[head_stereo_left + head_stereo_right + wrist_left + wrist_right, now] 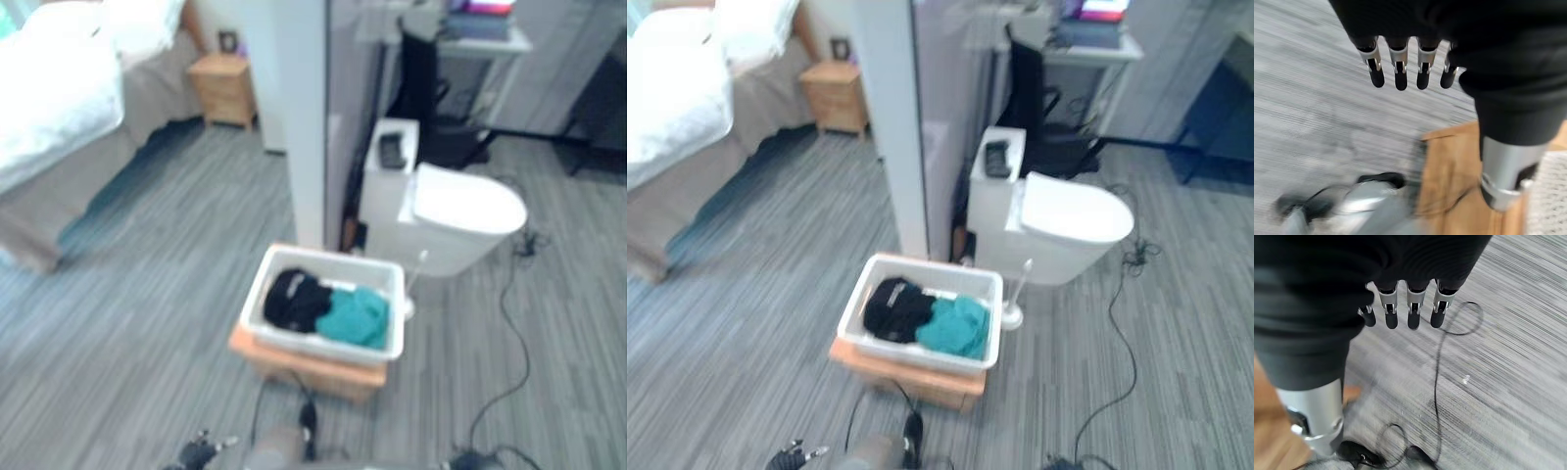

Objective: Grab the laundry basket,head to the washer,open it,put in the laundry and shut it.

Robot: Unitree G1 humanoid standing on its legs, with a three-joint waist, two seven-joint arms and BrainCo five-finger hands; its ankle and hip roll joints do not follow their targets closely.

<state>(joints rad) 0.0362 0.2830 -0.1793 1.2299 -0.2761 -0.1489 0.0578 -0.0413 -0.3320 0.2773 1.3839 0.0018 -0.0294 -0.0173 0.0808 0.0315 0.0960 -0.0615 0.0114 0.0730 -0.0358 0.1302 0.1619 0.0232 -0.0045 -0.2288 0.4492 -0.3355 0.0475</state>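
Observation:
A white laundry basket [328, 345] holds a black garment [294, 299] and a teal garment [357, 315]. It rests on a low wooden stand [312, 369] on the floor straight ahead. My left hand [1399, 68] hangs over the grey floor beside the wooden stand [1449, 166], fingers straight and holding nothing. My right hand [1410, 308] hangs over the floor on the other side, fingers straight and empty too. Both hands are short of the basket and touch nothing.
A white toilet [460, 220] stands just behind the basket, with a toilet brush [1012, 308] beside it. A white partition wall [309, 117] rises behind the basket. A bed [59, 108] and a wooden nightstand [225, 88] are at the far left.

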